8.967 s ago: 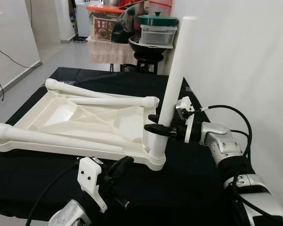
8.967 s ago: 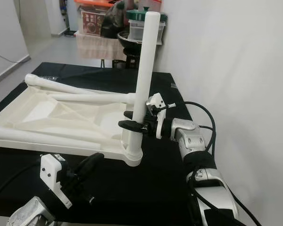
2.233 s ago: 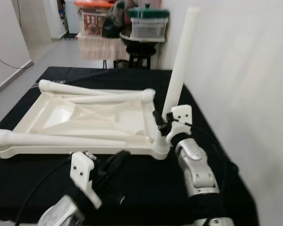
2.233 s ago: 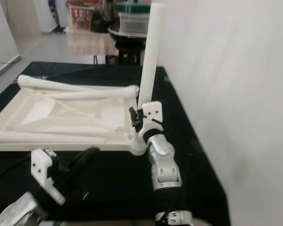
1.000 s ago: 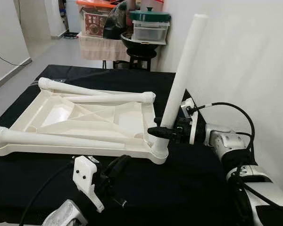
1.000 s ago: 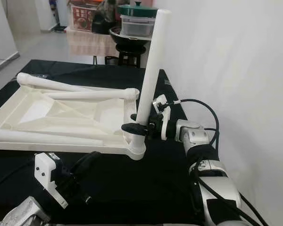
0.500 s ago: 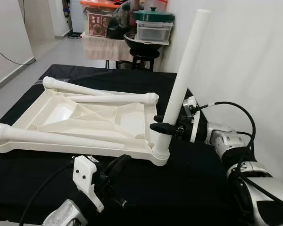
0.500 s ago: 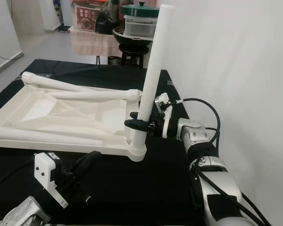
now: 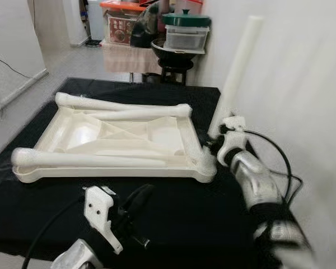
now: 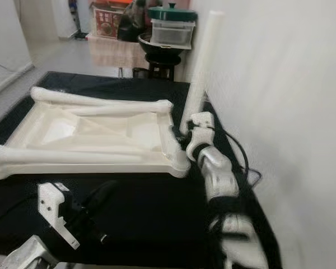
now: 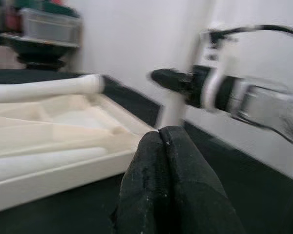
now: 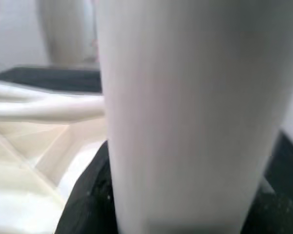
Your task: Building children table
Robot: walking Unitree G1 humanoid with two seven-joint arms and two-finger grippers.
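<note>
Table top (image 9: 123, 143), inverted, is lying on the black cloth (image 9: 213, 213) just left of the right gripper (image 9: 217, 147). That gripper is clamping the upright white leg (image 9: 238, 67) near its base, apparently off the corner socket (image 9: 204, 167). Nearer the camera, the left gripper (image 11: 161, 146) is hovering with fingers closed, empty.

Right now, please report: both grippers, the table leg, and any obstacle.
Right gripper shut on upright table leg, beside tabletop's near right corner. Left gripper shut, empty, hovers before the tabletop. Three loose legs lie on tabletop; wall close on the right.
</note>
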